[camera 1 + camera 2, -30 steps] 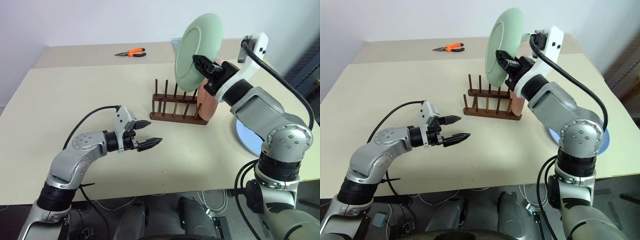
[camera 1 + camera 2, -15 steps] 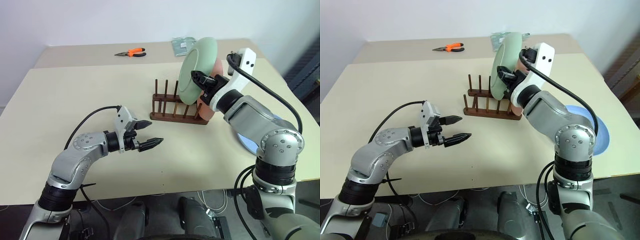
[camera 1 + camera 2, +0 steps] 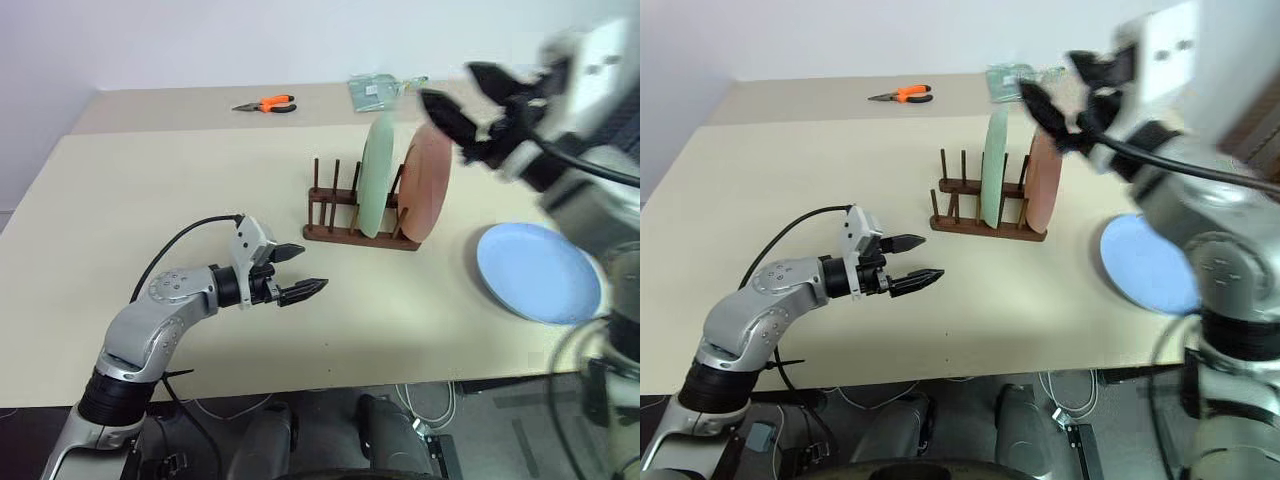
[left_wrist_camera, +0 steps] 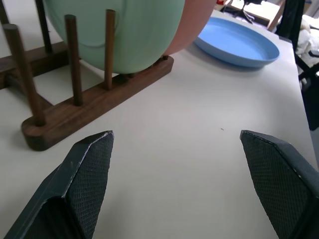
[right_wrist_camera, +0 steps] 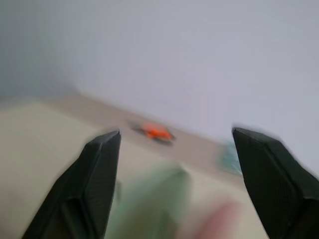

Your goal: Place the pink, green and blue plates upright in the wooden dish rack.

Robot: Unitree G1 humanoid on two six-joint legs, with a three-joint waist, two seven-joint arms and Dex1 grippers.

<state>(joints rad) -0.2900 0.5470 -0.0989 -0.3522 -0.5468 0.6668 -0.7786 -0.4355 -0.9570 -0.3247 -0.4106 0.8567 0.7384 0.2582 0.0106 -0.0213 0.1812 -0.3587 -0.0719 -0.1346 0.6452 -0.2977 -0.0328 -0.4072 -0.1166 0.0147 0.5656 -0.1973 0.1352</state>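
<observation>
The green plate [image 3: 376, 176] stands upright between the pegs of the wooden dish rack [image 3: 352, 232], and the pink plate [image 3: 426, 182] stands upright just to its right at the rack's end. Flat on the table to the right lies the blue plate [image 3: 538, 271]. My right gripper [image 3: 466, 100] is open and empty, raised above and to the right of the two standing plates. My left gripper [image 3: 297, 270] hovers open and empty over the table, in front and to the left of the rack. The left wrist view looks at the rack [image 4: 99, 97], the green plate [image 4: 119, 30] and the blue plate [image 4: 238, 44].
Orange-handled pliers [image 3: 266, 103] lie on the far table behind the rack. A clear packet [image 3: 378, 88] lies at the back, beyond the plates. The table's front edge [image 3: 300, 385] runs below my left arm.
The right gripper lowered the green plate into the rack beside the pink one, let go of it, opened, and pulled away up and to the right. The left arm kept still.
</observation>
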